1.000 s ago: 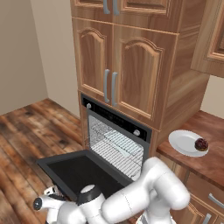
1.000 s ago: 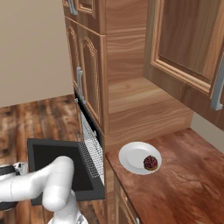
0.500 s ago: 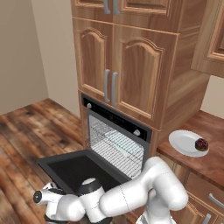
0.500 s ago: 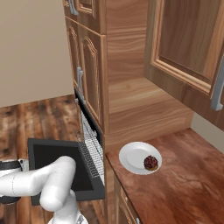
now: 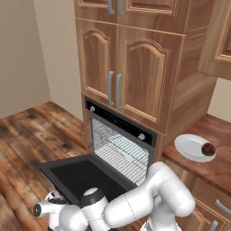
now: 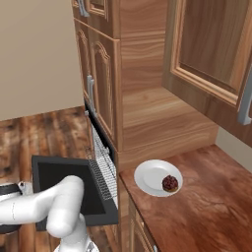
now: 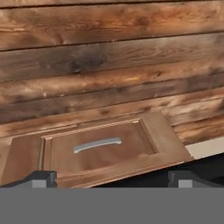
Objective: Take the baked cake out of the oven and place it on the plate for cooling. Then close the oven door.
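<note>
Right base view is showing, from left to right, the flat black oven door (image 6: 69, 189) lying open with closing left to do, the wire-racked oven (image 6: 101, 162), and the bumpy dark baked cake (image 6: 170, 183) sitting on the smooth white plate (image 6: 150, 176) on the wooden bench (image 6: 197, 206), while the end effector (image 7: 111, 178) is hanging wide open and empty over the floor.

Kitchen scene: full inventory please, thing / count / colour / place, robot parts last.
baked cake: 1, dark brown, on the plate near its edge
plate: 1, white, on the wooden counter right of the oven
oven: 1, black, built into wooden cabinetry, wire racks showing
oven door: 1, black, folded down open
knobs: 2, silver, on the oven's control strip
upper cabinet doors: 2, brown wood, arched, above the oven
drawer front: 1, brown with grey handle, low in the hand view
floor: wooden planks
gripper: 1, dark fingertips, open, low beside the oven door
</note>
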